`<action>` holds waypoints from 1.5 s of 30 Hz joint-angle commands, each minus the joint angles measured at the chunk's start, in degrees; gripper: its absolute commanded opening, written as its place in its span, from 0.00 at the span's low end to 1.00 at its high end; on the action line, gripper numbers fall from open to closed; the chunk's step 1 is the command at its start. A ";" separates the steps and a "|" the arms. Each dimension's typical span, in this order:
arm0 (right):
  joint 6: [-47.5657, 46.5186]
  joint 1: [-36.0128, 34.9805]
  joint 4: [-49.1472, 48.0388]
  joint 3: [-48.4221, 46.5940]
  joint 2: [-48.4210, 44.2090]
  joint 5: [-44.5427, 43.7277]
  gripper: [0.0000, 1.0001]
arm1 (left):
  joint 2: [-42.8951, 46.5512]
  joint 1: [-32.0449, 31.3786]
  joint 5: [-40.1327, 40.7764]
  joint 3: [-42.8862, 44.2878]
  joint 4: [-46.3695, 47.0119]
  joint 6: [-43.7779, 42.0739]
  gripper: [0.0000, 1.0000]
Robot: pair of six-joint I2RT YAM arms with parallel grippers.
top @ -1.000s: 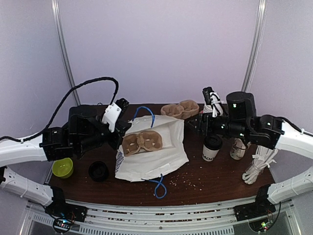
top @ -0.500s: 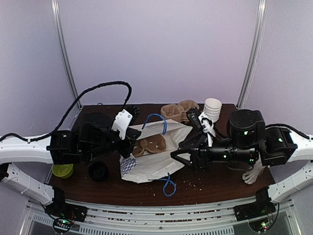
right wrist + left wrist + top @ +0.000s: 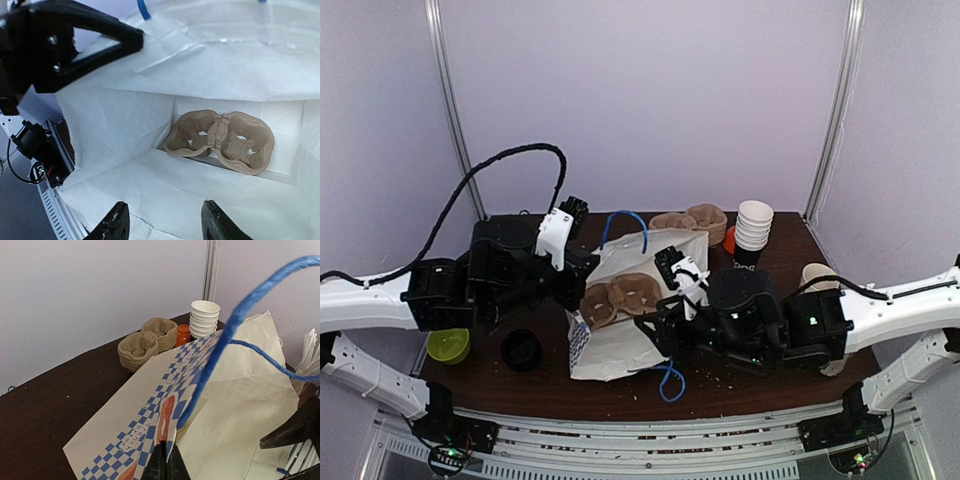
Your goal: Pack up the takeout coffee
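At the mouth of the paper bag [image 3: 125, 115], the right gripper [image 3: 164, 206] is held low and pointed straight into the opening. Its fingers [image 3: 116, 222] are spread apart with nothing between them. A moulded cup carrier [image 3: 220, 137] is seen lying deep inside the bag. Open room is left between the fingers and the carrier, bounded by white paper walls on every side. On the bag's left rim, the left gripper [image 3: 165, 460] is pressed together on the paper edge, and that side is held up by it. A blue handle [image 3: 220, 340] is arched above it. Beyond the bag, a second carrier [image 3: 690, 222] and a stack of cups [image 3: 754, 225] are set near the back edge of the table [image 3: 760, 385]. The takeout coffee cannot be made out. The tabletop right of the bag is covered by the right arm, and only a dark shape [image 3: 747, 258] is shown at the stack's foot, too hidden to identify.
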State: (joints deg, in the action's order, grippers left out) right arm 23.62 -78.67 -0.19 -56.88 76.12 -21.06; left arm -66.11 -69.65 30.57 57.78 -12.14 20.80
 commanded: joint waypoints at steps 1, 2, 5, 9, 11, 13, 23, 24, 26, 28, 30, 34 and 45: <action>2.85 1.72 -4.32 -2.25 5.20 -2.75 0.51 | 2.48 -0.49 0.93 2.25 2.48 2.63 0.00; 3.41 2.11 -4.56 -2.75 6.32 -2.64 0.51 | 2.62 -0.53 0.88 2.40 2.62 2.73 0.00; 4.69 3.52 -4.49 -4.74 10.29 -0.88 0.55 | 2.61 -0.63 0.71 2.79 2.74 3.39 0.00; 7.09 4.78 -3.18 -6.58 13.97 -0.79 0.57 | 2.22 -0.98 1.27 2.84 2.87 4.20 0.00; 9.29 6.02 -2.40 -6.36 14.96 -0.22 0.57 | 2.25 -1.13 1.91 2.38 3.10 4.73 0.00; 10.44 7.47 -2.60 -5.88 15.61 0.69 0.58 | 2.50 -1.34 1.97 1.51 3.93 5.14 0.00; 9.80 11.79 1.49 -11.04 22.77 4.00 0.60 | 1.49 -2.16 1.61 1.40 5.24 5.39 0.00; 9.64 12.05 1.62 -11.55 23.45 4.22 0.60 | 1.38 -2.24 1.55 1.53 5.35 5.39 0.00; 9.25 12.25 1.43 -12.37 24.54 4.08 0.61 | 1.05 -2.32 1.42 1.74 5.46 5.46 0.00; 8.85 12.45 0.76 -12.73 25.34 3.38 0.61 | 0.77 -2.34 1.37 1.89 5.46 5.62 0.00; 8.41 12.64 -1.02 -12.38 25.92 3.03 0.62 | 0.61 -2.42 1.37 2.00 5.46 5.82 0.00; 7.09 12.66 -8.42 -8.57 25.41 2.01 0.65 | 0.03 -2.42 2.30 2.21 5.47 6.56 0.00; 6.02 13.89 -10.07 -8.07 30.19 0.27 0.67 | -0.37 -2.42 0.73 2.53 6.08 7.57 0.00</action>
State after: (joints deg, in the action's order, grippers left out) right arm 30.06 -65.56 -8.95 -65.21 104.49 -18.13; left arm -66.11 -71.75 31.99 58.72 -10.48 27.42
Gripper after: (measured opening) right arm 0.665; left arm 0.004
